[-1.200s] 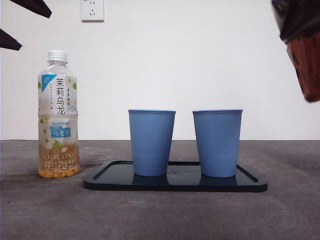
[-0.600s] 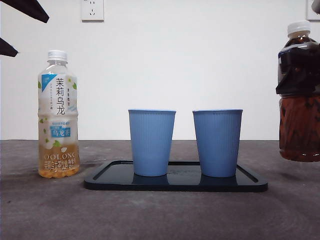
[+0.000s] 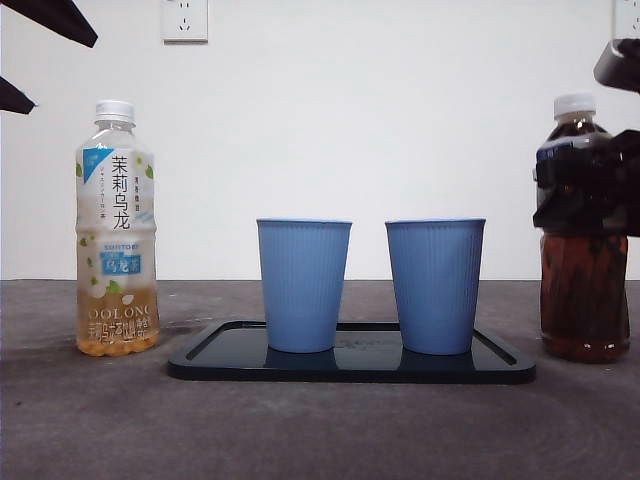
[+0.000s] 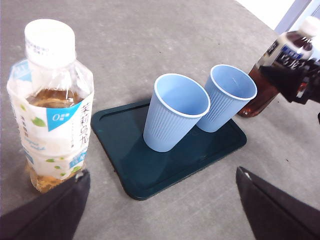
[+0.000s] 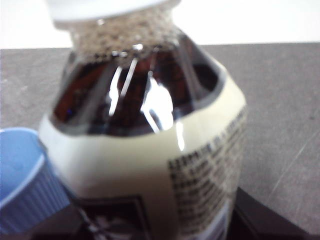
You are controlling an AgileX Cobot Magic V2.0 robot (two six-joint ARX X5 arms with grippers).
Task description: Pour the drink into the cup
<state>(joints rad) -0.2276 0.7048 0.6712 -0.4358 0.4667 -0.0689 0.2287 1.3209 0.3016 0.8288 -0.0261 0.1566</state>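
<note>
Dark tea bottle (image 3: 585,270) stands upright on the table, long axis vertical, white cap uppermost, just beside the tray (image 3: 350,365) bearing two blue cups (image 3: 303,285). Right gripper (image 3: 590,195) appears clamped around its shoulder. Left gripper (image 4: 160,210) hangs spread near the oolong bottle (image 3: 117,230).

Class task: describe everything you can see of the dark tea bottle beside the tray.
The dark tea bottle is clear plastic with a white cap still on, a pale printed label and dark brown drink up to the shoulder. It stands upright on the grey table, beside the black tray, not on it. The right gripper clasps its upper body.
</note>
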